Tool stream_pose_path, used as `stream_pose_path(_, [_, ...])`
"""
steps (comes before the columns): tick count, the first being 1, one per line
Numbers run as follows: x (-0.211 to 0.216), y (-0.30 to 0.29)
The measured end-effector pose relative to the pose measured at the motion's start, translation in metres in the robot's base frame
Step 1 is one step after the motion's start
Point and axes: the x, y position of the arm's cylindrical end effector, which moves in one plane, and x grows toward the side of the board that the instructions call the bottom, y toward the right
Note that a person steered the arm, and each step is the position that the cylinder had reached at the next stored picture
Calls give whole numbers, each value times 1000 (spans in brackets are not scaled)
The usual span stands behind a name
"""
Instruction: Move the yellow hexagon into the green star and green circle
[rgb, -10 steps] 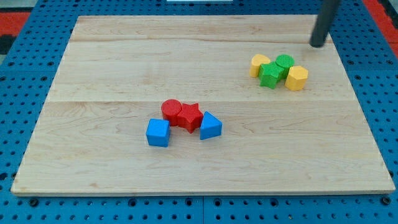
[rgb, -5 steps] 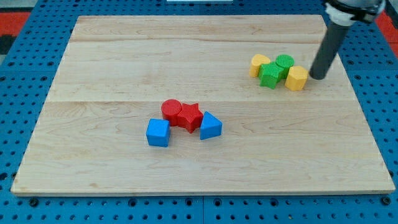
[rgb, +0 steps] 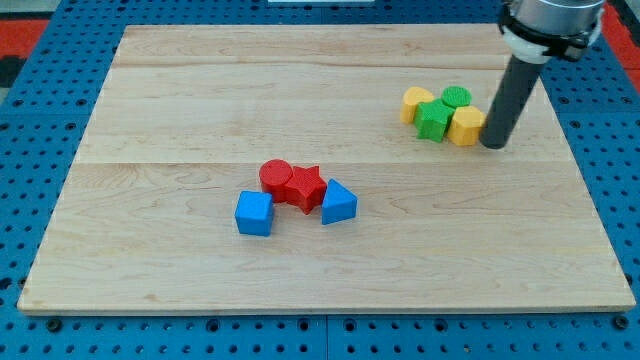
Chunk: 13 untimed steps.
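The yellow hexagon (rgb: 465, 126) lies at the view's upper right, pressed against the green star (rgb: 434, 119) on its left and the green circle (rgb: 457, 98) above it. A second yellow block (rgb: 417, 103), its shape unclear, touches the star's left side. My tip (rgb: 494, 144) rests on the board right beside the hexagon's right edge, touching it or nearly so.
A red circle (rgb: 275, 178), a red star (rgb: 306, 186), a blue cube (rgb: 254, 213) and a blue wedge-like block (rgb: 338, 203) cluster at the board's middle. The wooden board (rgb: 200, 100) ends close to the right of my tip.
My tip came down from the view's top right to the hexagon's right side. The hexagon slid left, closer against the green star and circle.
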Motion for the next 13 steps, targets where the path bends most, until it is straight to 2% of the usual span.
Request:
stream_pose_path(5, [-2,-5])
stream_pose_path(9, [-30,-4])
stream_pose_path(13, [-33,8])
